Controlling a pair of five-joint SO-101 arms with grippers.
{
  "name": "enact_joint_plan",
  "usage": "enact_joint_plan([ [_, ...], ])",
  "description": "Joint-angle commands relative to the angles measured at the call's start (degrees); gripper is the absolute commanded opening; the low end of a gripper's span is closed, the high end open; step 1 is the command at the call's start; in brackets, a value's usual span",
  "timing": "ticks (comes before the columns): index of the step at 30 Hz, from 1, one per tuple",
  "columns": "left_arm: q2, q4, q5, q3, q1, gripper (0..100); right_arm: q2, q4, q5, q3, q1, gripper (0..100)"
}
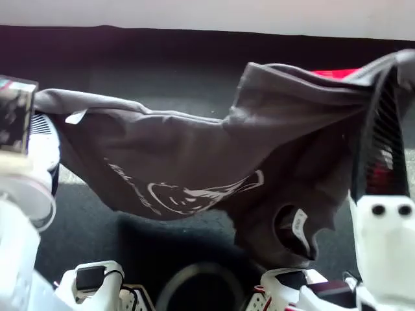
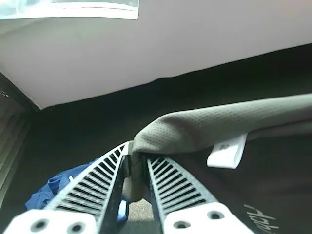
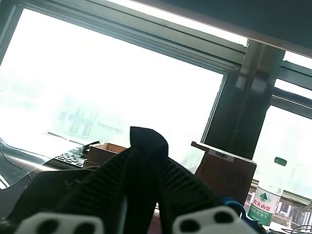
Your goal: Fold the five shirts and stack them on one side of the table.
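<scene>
A grey shirt (image 1: 194,155) with a white print and a white label hangs stretched in the air above the dark table (image 1: 97,233), held up at both ends. My left gripper (image 2: 139,153) is shut on the shirt's edge (image 2: 195,129) at the left of the high view. My right gripper (image 1: 389,84) is raised at the right of the high view, shut on the other end of the cloth; in the right wrist view a dark fold of shirt (image 3: 146,141) sticks out between the fingers (image 3: 105,187). The collar opening (image 1: 292,230) dangles low near the front.
A blue garment (image 2: 63,187) lies on the table below my left gripper. Something red (image 1: 334,73) shows behind the grey shirt at the back right. The arm bases (image 1: 97,282) stand along the front edge. A bottle (image 3: 263,197) and boxes sit off in the room.
</scene>
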Motion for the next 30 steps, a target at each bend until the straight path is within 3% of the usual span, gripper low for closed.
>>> enact_joint_plan([
  [1,-0.4,-0.26,0.26,0.4,-1.71,1,-0.57,-1.1,0.7,0.48,0.48,0.5],
  [18,-11.03,0.18,0.0,-0.75,-2.68,1,-1.27,-1.01,0.44,0.66,0.48,0.5],
  [30,4.97,-7.47,0.0,7.08,-4.44,1,14.2,-10.42,0.35,17.1,0.22,0.6],
])
